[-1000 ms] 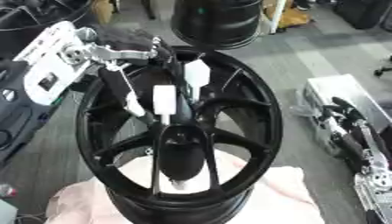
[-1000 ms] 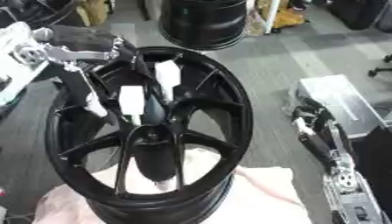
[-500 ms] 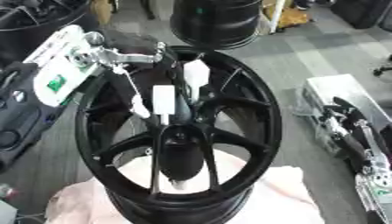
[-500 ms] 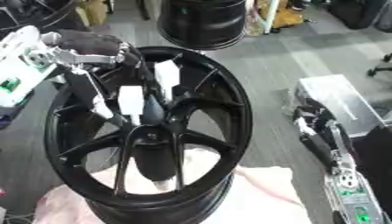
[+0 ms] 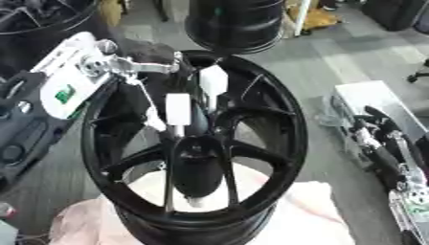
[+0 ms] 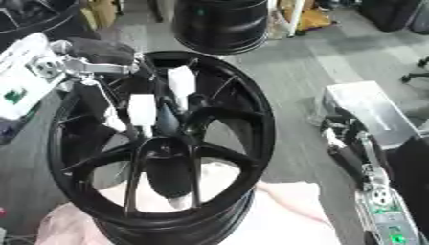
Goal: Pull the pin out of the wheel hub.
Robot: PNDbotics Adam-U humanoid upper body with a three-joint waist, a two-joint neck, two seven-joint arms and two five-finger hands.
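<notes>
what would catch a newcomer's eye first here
The big black wheel fills the middle, standing on pale cloth. The left hand reaches in from the upper left, its white-tipped fingers down at the hub. The right hand rests idle at the right edge.

A pale pink cloth (image 5: 310,215) lies bunched on the grey floor (image 5: 335,62) at the near edge, spreading toward the near right corner. A second black rim (image 5: 236,23) stands on the floor at the far edge, upright and well apart from the cloth. At the floor's right edge sits a grey metal case (image 6: 368,107). A yellow object (image 6: 311,16), too blurred to identify, shows near the far right corner.
</notes>
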